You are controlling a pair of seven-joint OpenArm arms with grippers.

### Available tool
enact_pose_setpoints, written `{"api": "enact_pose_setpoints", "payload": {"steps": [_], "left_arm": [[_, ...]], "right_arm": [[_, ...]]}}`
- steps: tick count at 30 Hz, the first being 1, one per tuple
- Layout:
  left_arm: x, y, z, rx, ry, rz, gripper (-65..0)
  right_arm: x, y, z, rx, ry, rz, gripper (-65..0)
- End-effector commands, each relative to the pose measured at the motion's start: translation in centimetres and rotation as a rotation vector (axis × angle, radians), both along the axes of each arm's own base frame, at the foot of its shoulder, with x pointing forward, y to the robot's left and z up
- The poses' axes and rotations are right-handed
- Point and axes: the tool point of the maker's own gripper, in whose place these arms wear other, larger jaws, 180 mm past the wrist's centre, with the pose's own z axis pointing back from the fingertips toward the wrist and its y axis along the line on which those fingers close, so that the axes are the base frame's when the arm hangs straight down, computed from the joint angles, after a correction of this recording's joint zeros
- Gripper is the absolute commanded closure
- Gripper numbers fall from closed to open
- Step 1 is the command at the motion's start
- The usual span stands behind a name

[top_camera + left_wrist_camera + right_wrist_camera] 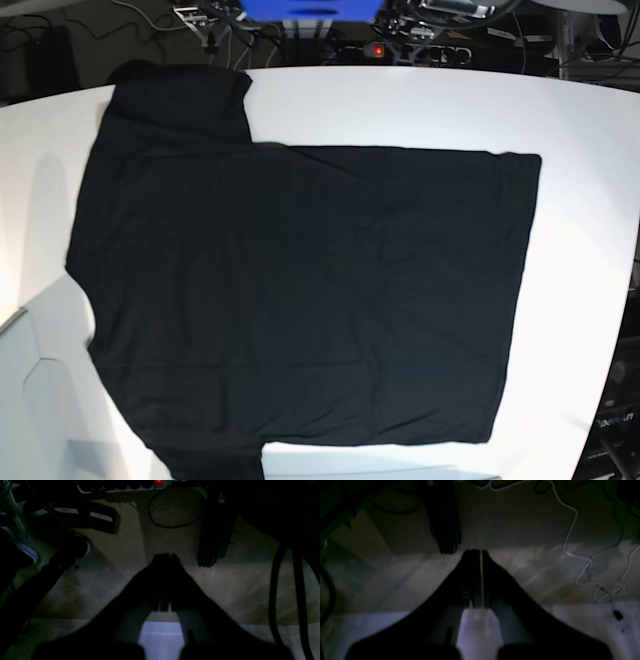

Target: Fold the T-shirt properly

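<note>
The T-shirt (300,290) lies spread flat on the white table (400,100) in the base view, plain black side up. Its sleeves point to the upper left and lower left, and its hem runs along the right. Both arms show in part at the top edge of the base view. In the left wrist view my left gripper (166,556) is shut with nothing in it and hangs over the dim floor past the table's edge. My right gripper (476,552) is also shut and empty, with only a thin slit between its fingers. No cloth shows in either wrist view.
A power strip with a red light (159,482), black cables (172,517) and a black post (215,537) lie on the floor ahead of the left gripper. A white cable (570,530) and a dark post (445,525) show in the right wrist view. Equipment (400,30) crowds the table's far edge.
</note>
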Motion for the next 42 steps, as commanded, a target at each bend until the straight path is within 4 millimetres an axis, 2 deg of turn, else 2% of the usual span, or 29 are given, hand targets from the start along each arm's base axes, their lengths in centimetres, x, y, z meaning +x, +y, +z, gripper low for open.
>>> {"api": "enact_pose_setpoints", "payload": {"steps": [1,42], "left_arm": [[-0.73,0.01,0.01,-0.001,0.016,-0.001,0.0],[-1.04,0.0,0.02,-0.001,0.021,-0.009,0.0]], "right_arm": [[-0.4,0.33,0.03,0.023,0.018,-0.001,0.0],[-0.47,0.34,0.05,0.023,0.031,0.0,0.0]]}}
